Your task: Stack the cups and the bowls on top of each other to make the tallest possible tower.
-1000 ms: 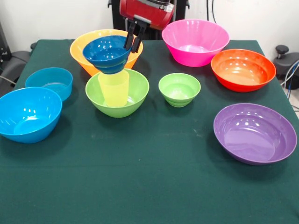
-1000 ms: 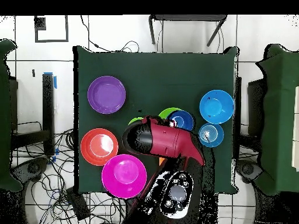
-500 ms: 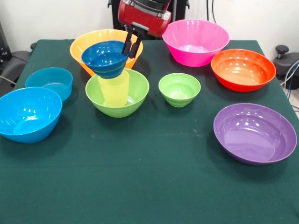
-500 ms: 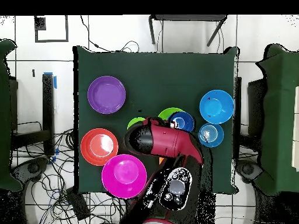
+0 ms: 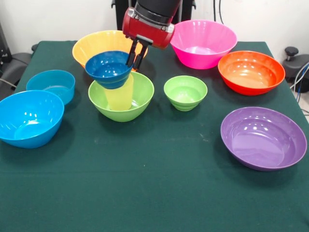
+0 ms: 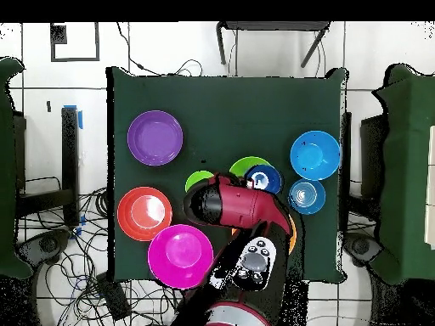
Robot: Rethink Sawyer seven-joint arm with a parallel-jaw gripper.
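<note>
Just above the upright yellow cup (image 5: 119,96), the dark blue bowl (image 5: 108,69) is held mouth-up, its 3 o'clock rim pinched by the pincer (image 5: 133,57); arm slants down from 1 o'clock.

A dark green cloth-covered table (image 5: 159,193) stands on a white tiled floor (image 6: 51,110) strewn with black cables (image 6: 93,212), with a plain white wall (image 5: 58,19) behind, a dark metal chair frame (image 6: 270,32) at one end, and blue tape (image 6: 80,119) beside it.
</note>
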